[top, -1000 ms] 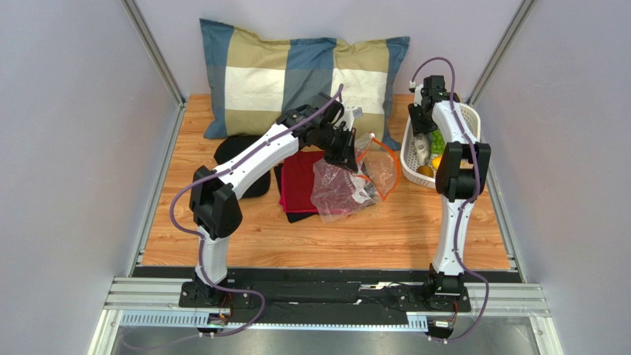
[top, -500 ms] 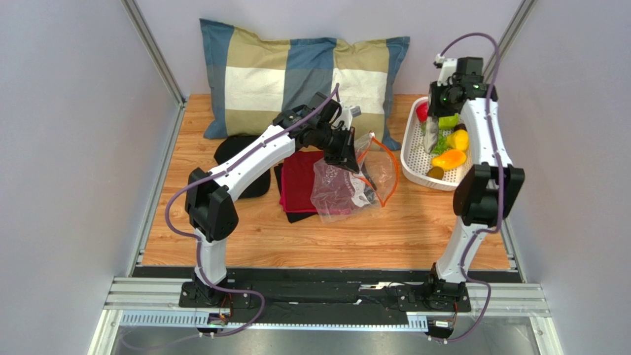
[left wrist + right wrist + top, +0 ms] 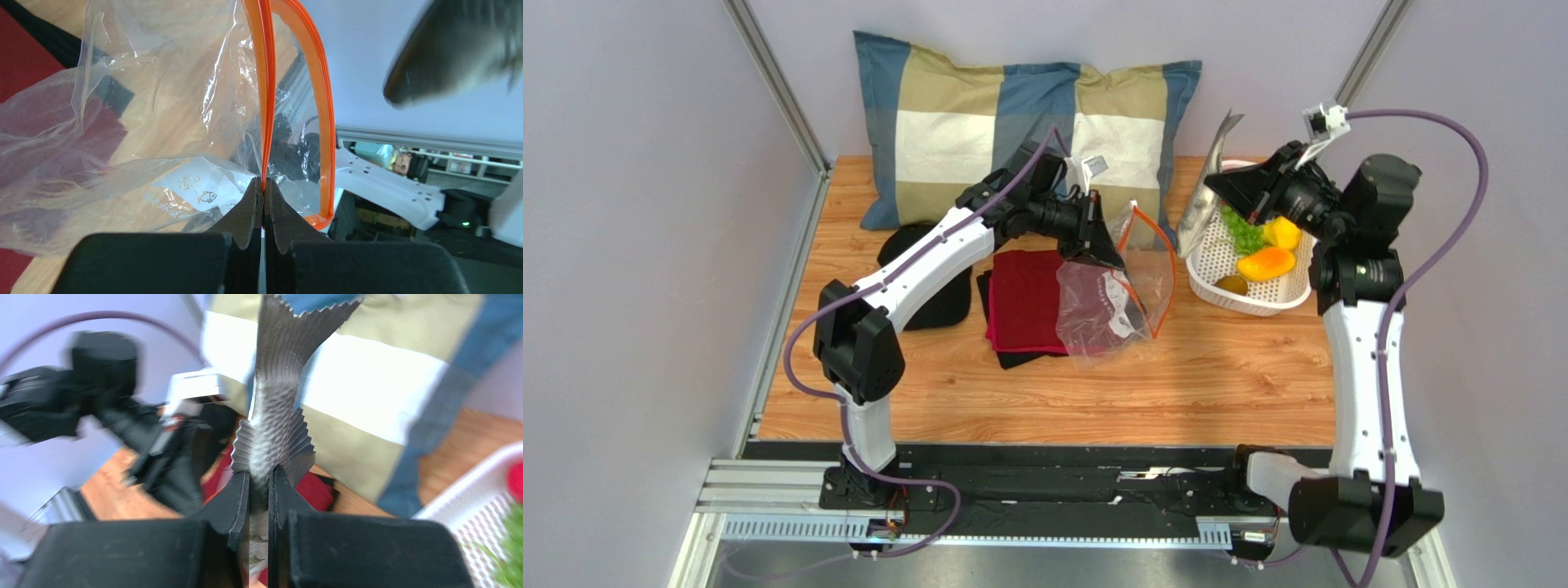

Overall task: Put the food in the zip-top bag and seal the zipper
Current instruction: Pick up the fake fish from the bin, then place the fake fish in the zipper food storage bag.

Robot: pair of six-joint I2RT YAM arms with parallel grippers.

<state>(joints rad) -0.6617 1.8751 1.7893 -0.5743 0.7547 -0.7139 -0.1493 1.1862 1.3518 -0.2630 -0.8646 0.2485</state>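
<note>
Pinching left gripper (image 3: 264, 196): clamped on zipper (image 3: 265, 92); one zip-top bag (image 3: 153, 122).
Right gripper (image 3: 259, 484): clenched on one toy fish (image 3: 270, 416), long axis across fingers, tail outward.
Basket (image 3: 1259, 303): several food pieces (image 3: 1265, 263).

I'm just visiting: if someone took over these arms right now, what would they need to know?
Left gripper: shut on the zipper, holding the zip-top bag's mouth open.
Right gripper: shut on a grey toy fish, raised beside the white basket.
Green, yellow and orange food pieces lie in the basket.
Done: no food visible in the bag.
Left: bag the fish and the rest, seal.
</note>
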